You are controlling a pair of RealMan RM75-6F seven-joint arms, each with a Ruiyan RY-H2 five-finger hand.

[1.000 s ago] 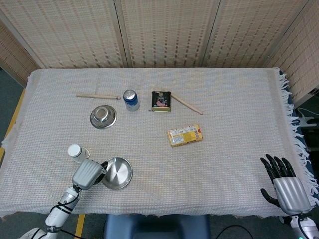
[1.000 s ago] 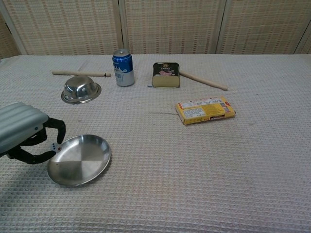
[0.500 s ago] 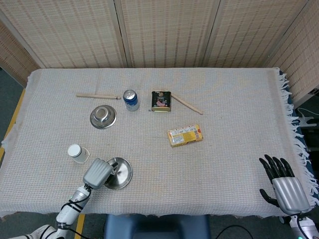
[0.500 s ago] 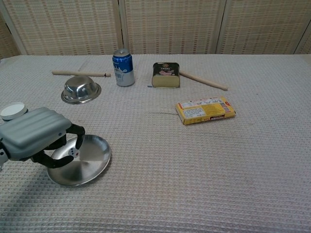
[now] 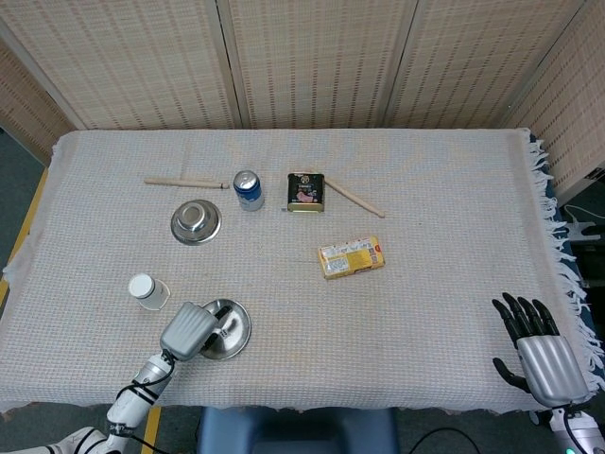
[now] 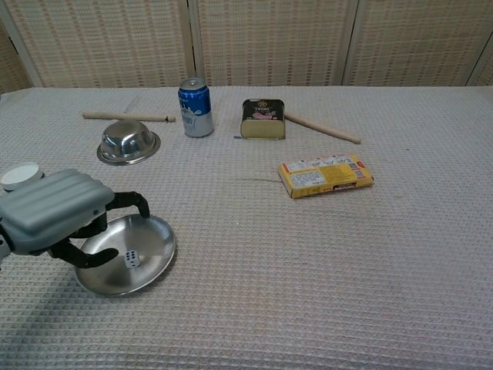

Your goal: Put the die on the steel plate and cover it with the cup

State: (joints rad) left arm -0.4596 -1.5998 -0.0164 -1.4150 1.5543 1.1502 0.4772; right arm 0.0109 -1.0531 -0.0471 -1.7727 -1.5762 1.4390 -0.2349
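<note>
A small white die (image 6: 131, 259) lies on the flat steel plate (image 6: 151, 271) near the table's front left. My left hand (image 6: 55, 210) hovers over the plate's left side with its fingers spread and nothing between them; the head view shows the left hand (image 5: 188, 329) covering part of the plate (image 5: 233, 333). The white cup (image 5: 145, 289) stands upright just left of the plate, and only the cup's rim (image 6: 20, 176) shows in the chest view. My right hand (image 5: 539, 347) hovers open at the table's front right corner.
A steel bowl (image 5: 196, 222), a blue can (image 5: 248, 190), a dark tin (image 5: 305, 192) and two wooden sticks (image 5: 184, 183) lie at the back. A yellow box (image 5: 351, 257) sits mid-table.
My left hand has let go of the die, which now lies on the plate. The fingers have spread apart. The right hand has not moved.
</note>
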